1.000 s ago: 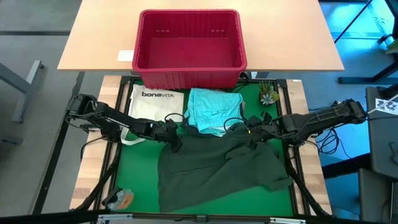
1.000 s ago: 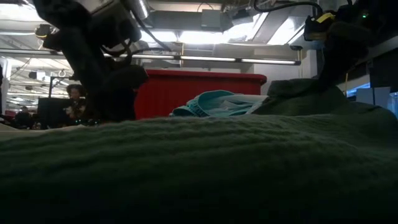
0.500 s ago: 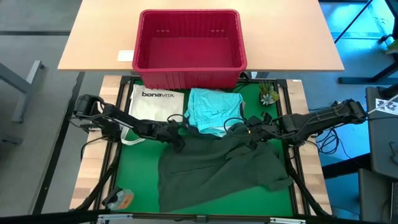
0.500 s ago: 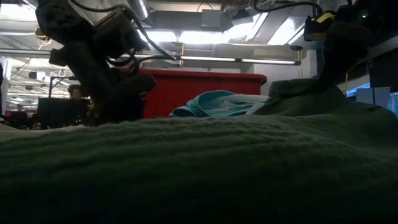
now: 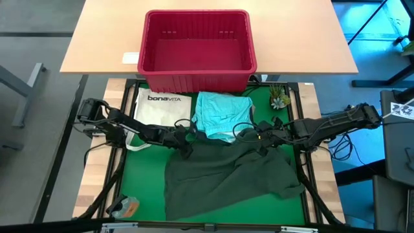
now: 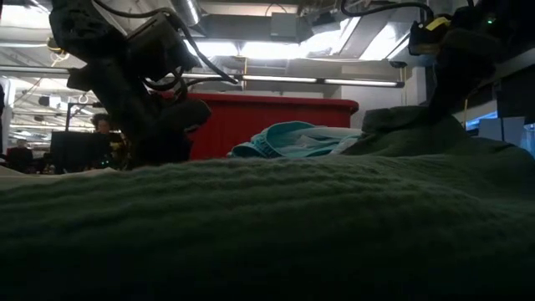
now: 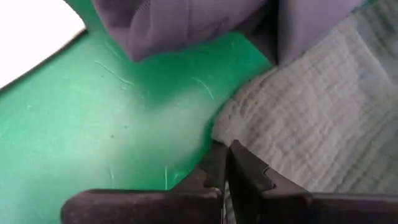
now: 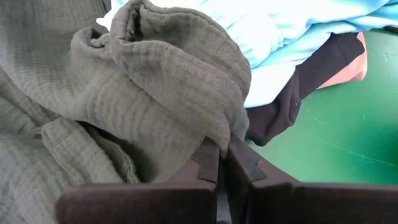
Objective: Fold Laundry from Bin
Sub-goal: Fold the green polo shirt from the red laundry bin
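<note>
High view showed the dark green garment [image 5: 229, 175] spread loosely over the green mat [image 5: 136, 181], its upper edge held at two corners. The left gripper [image 5: 184, 144] was clenched on the left corner; the left wrist view showed crinkled weave [image 7: 311, 118] pinched between closed fingers. The right gripper [image 5: 262, 139] was clenched on a bunched fold of the same cloth [image 8: 161, 81].

Handling judgement: the fabric appeared light, soft and limp, with a textured weave unlikely to slip. It would sag and crease between grip points, so corners or hems were the suitable holds.

The light turquoise garment [image 5: 223, 113] lay just beyond the held edge, touching it, with a dark garment [image 8: 292, 106] tucked under it. The white tote bag [image 5: 158, 110] lay beside the left arm. The red bin [image 5: 197, 48] stood behind, apparently empty. A small plant [image 5: 279, 98] and an orange object [image 5: 126, 207] sat at the mat's edges. The turquoise pile stood closest to snagging.
</note>
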{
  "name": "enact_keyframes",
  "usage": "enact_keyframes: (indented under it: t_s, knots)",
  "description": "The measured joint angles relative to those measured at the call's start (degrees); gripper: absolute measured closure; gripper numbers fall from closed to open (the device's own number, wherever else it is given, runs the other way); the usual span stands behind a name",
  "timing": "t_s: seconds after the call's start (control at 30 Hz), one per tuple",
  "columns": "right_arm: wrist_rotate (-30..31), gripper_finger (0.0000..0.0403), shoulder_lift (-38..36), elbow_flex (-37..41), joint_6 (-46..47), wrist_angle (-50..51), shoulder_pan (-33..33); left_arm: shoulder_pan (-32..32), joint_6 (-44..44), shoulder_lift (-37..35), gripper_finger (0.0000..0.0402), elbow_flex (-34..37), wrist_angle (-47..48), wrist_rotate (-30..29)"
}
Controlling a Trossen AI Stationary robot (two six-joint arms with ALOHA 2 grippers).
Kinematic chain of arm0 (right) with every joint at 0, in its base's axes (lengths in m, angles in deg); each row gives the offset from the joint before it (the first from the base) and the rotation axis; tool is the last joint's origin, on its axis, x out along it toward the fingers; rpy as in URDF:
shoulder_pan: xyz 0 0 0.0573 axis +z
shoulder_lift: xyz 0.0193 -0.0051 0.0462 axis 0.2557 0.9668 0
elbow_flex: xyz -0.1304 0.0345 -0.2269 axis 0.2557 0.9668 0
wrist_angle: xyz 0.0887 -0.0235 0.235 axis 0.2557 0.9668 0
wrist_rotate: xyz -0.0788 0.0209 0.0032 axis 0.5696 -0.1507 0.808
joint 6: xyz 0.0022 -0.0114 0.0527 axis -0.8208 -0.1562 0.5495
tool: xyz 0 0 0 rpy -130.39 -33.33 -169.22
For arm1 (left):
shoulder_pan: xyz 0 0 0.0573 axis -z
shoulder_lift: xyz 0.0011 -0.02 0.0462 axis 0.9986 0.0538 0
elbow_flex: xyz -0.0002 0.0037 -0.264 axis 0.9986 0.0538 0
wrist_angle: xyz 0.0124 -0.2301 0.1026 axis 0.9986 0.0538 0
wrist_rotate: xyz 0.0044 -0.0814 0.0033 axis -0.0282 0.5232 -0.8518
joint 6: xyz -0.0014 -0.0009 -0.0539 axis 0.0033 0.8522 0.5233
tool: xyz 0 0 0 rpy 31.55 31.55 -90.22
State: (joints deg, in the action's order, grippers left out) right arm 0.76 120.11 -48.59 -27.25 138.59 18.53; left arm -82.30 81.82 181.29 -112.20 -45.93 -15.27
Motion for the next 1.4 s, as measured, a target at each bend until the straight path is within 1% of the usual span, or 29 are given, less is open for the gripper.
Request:
enact_keyframes:
  t_s: [0.2, 0.4, 0.5, 0.67, 0.8, 0.93, 1.1, 1.23, 1.4]
  knots:
    - [-0.1, 0.0395, 0.0, -1.2, -4.3, 0.8, 0.0, 0.2, -2.7, -5.0, 0.0400, 0.3, 2.1, 1.4]
    - [1.1, 0.0395, 0.0, -7.3, -9.0, 3.2, 0.0, 1.8, -6.1, -12.4, 0.0401, 0.3, 6.1, 0.1]
    - [1.0, 0.0395, 0.0, -8.8, -10.7, 3.2, 0.0, 2.9, -8.1, -16.3, 0.0401, 0.1, 8.0, -1.6]
    - [0.4, 0.0395, 0.0, -9.0, -13.8, 4.5, 0.0, 4.7, -10.0, -22.6, 0.0401, 0.1, 14.8, -3.5]
    - [3.3, 0.0395, 0.0, -9.0, -14.8, 6.4, 0.0, 6.3, -10.1, -26.6, 0.0401, 0.1, 18.4, -4.8]
    - [3.0, 0.0395, 0.0, -9.0, -15.3, 8.6, 0.0, 8.2, -10.8, -30.2, 0.0401, 0.1, 20.1, -6.2]
    - [2.7, 0.0395, 0.0, -9.0, -15.4, 11.5, 0.0, 11.7, -15.6, -32.6, 0.0401, 0.1, 19.4, -6.4]
    - [2.1, 0.0395, 0.0, -9.0, -16.5, 11.3, 0.1, 15.4, -15.8, -32.6, 0.0401, 0.1, 19.4, -6.4]
    - [-3.3, 0.0395, 0.0, -9.0, -19.6, 10.0, 1.2, 20.0, -15.8, -32.6, 0.0401, 0.1, 15.9, -6.5]
